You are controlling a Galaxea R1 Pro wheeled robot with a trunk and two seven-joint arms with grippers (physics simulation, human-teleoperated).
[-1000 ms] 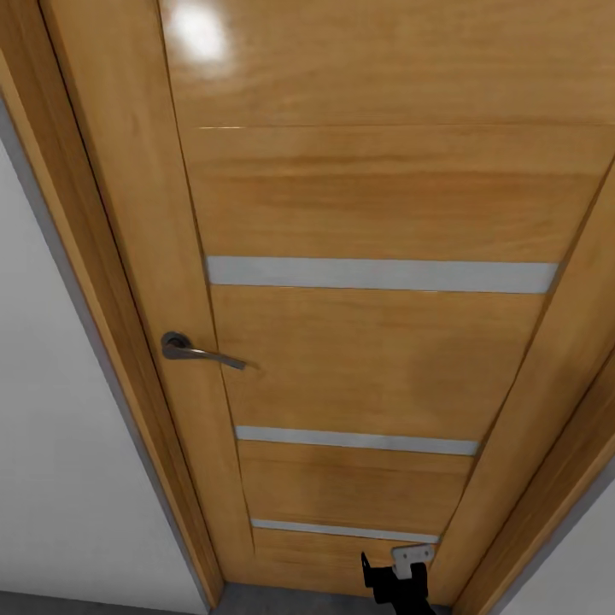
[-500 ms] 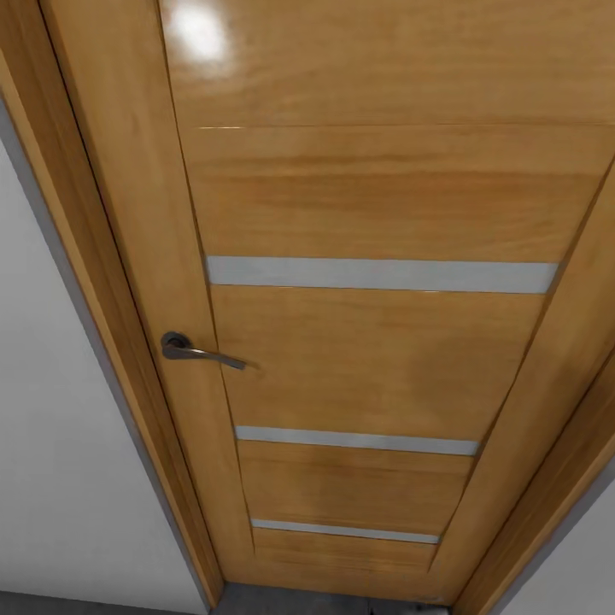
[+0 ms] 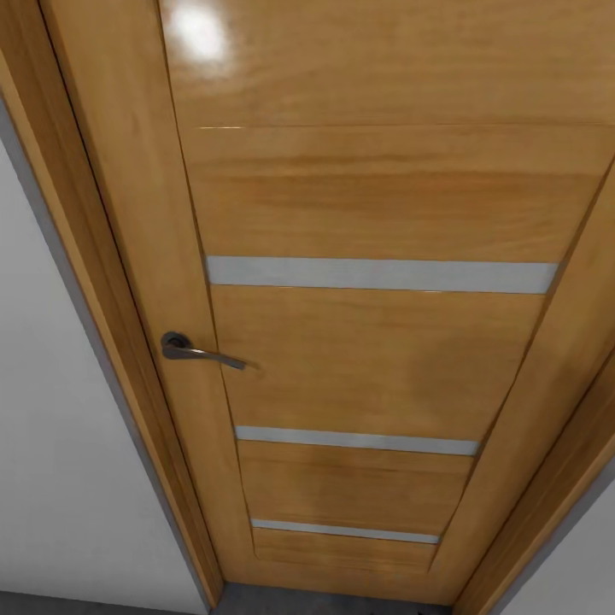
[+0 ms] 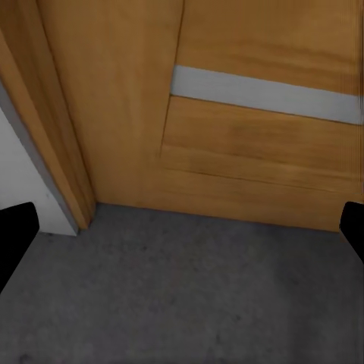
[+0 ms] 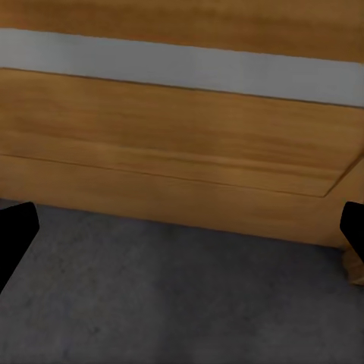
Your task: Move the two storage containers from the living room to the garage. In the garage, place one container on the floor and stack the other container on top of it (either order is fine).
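Facing a closed wooden-slat door point(image 3: 376, 342) with lever handle point(image 3: 198, 350) over grey concrete floor point(image 4: 182, 296); left gripper point(image 4: 182, 235) and right gripper point(image 5: 182, 235) spread wide, empty (no containers here; carrying apparently remains).

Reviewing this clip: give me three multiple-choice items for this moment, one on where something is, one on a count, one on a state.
1. Where is the door handle on the wooden door?
A. near its left edge
B. centre
C. near its right edge

2. How many pale horizontal strips cross the door in the head view?
A. one
B. three
C. five

3. How does the left claw stand?
A. shut on a bin
C. shut on the handle
B. open, holding nothing

Key: 1 A, the lever sits beside the left frame. 2 B, three strips are stacked down the panel. 3 B, its fingers sit wide apart over grey floor.
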